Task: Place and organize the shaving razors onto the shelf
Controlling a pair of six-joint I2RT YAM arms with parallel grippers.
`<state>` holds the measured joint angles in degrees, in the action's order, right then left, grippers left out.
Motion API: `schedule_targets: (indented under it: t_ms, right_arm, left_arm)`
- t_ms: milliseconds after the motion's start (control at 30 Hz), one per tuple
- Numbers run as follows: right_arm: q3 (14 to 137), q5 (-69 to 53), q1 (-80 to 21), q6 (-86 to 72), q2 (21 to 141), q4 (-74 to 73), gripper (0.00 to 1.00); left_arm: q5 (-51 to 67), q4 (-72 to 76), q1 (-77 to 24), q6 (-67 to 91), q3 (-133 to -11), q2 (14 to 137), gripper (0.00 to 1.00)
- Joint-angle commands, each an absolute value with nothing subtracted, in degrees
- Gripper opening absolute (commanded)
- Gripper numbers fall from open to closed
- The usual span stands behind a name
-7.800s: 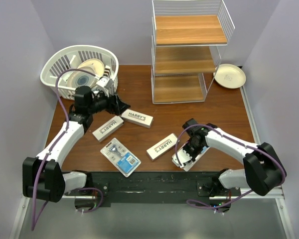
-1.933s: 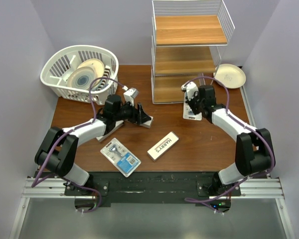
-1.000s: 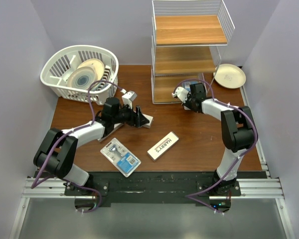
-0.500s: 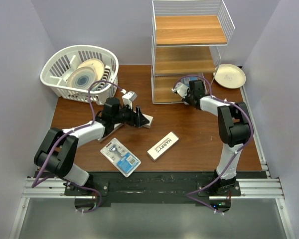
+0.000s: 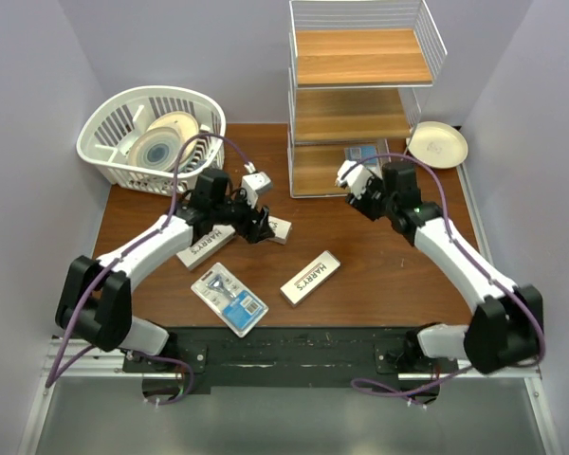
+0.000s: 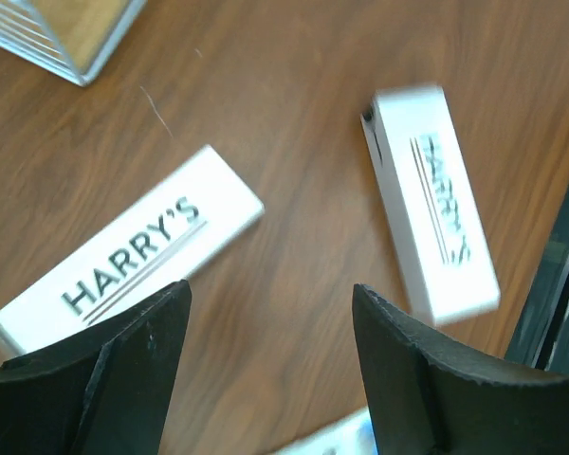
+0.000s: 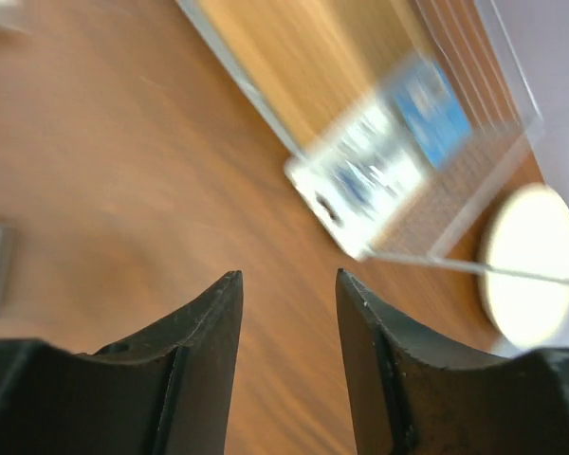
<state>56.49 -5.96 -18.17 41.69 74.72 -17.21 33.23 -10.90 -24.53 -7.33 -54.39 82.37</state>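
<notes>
Overhead and wrist views of a razor-shelving task. The brown table (image 5: 398, 256) is carrying everything. The three-tier wire shelf (image 5: 360, 57) is standing at its far edge, right of centre, and the white slatted basket (image 5: 104, 123) is sitting at the far left.

The right gripper (image 7: 286, 360) is hanging just near of the shelf's bottom tier, its jaws parted with nothing between them. The left gripper (image 6: 270, 379) is hovering low over the table centre, its jaws spread wide and gripping nothing.

Three boxes are lying on the table. The left HARRY'S box (image 5: 206, 245) is resting under the left arm. The middle HARRY'S box (image 6: 123, 261) is lying just beside the left gripper's left finger. The right HARRY'S box (image 6: 436, 242) is lying nearer the front rail, well apart from the others. The table blister pack (image 5: 229, 300) is resting near the front edge. The shelved blister pack (image 5: 365, 152) is lying on the bottom tier by its near edge; blur is hiding whether it overhangs.

Judged step: one pack is shelved and four are waiting, with the left arm heading for the table blister pack. The next move is calling for the jaws to straddle the pack's narrow width before closing
</notes>
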Motion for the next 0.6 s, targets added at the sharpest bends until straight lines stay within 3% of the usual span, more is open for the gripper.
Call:
schedule_targets:
  t_ms: [0,133,233,567]
  right_arm:
    - [51.95,-15.37,-23.64,32.18,71.81,-26.45,0.49]
    - [49.05,-14.94,-24.08,26.46,70.67,-25.40,0.52]
    - [48.25,-14.16,-24.08,26.63,68.56,-25.31,0.52]
    - [47.72,-12.31,-23.03,25.58,63.72,-29.35,0.52]
  left_arm:
    - [37.71,-42.58,-23.47,-42.14,-60.02,78.31,0.74]
    - [33.41,-59.13,-22.68,-70.84,-58.73,75.77,0.72]
    - [28.66,-62.84,-22.59,-81.00,-54.86,73.39,0.70]
    - [29.00,-50.03,-26.10,-83.24,-45.97,72.95,0.67]
